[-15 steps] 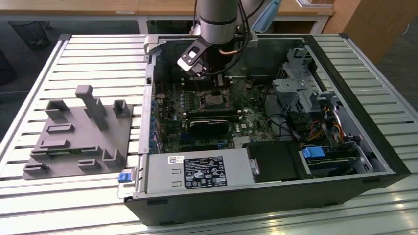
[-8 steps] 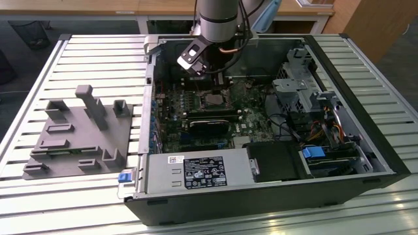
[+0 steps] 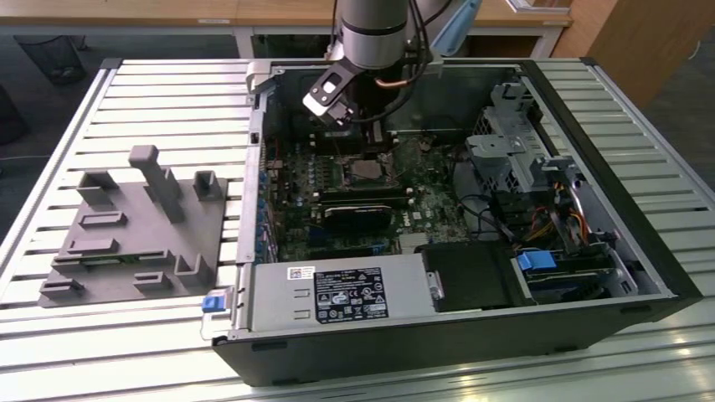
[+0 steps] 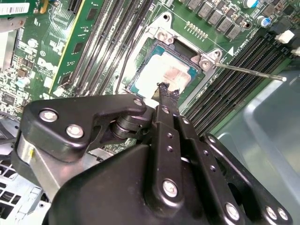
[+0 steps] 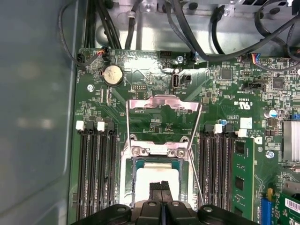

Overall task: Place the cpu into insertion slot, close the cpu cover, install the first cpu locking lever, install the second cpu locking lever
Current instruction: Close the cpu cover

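Observation:
The cpu (image 4: pixel 161 72), a flat square chip with a silvery top, lies in the insertion slot (image 5: pixel 124 180) on the green board inside the open computer case; it also shows in the first wrist view as the cpu (image 5: pixel 154 176) and in the exterior view as the cpu (image 3: pixel 367 172). My gripper (image 4: pixel 166 90) hangs right over the chip, its black fingers shut together with nothing between them, tips at or just above the chip's top. The cpu cover (image 5: pixel 157 102) is swung open and stands back from the socket. A thin locking lever (image 4: pixel 248 71) sticks out sideways, unlatched.
Long black memory slots (image 5: pixel 96 173) flank the socket on both sides. A memory module stands in a slot near the socket, and the power supply (image 3: pixel 335 297) fills the case front. Cables (image 5: pixel 197 42) run behind the board. A grey fixture (image 3: pixel 134 226) sits on the table at the exterior view's left.

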### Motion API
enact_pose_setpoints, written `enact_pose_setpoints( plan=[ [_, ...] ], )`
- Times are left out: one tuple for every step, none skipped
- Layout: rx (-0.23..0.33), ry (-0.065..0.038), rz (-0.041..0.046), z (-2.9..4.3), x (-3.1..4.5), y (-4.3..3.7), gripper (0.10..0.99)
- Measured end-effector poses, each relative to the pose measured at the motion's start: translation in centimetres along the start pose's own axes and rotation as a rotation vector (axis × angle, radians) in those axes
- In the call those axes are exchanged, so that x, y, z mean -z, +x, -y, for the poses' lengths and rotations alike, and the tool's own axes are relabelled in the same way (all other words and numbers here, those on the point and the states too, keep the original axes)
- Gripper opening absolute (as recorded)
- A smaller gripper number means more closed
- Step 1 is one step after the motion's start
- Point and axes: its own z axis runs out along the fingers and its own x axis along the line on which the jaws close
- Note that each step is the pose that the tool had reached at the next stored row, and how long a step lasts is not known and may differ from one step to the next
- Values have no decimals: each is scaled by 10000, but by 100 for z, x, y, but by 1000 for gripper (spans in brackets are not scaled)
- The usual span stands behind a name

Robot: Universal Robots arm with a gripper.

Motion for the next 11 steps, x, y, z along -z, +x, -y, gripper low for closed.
enact_pose_setpoints(
  plan=[
    [0, 0, 0, 0, 5, 0, 106],
    [-1, 0, 0, -1, 9, 0, 106],
    [0, 0, -1, -1, 13, 0, 106],
    [0, 0, 0, -1, 17, 0, 106],
    [0, 0, 0, -1, 21, 0, 106],
    [0, 0, -1, -2, 25, 0, 106],
    [0, 0, 0, -2, 28, 0, 106],
    [0, 0, -2, -2, 30, 0, 106],
    [0, -2, -3, -2, 32, 0, 106],
    [-1, -1, -2, -2, 33, 0, 106],
    [0, 0, -1, -2, 35, 0, 106]
  ],
)
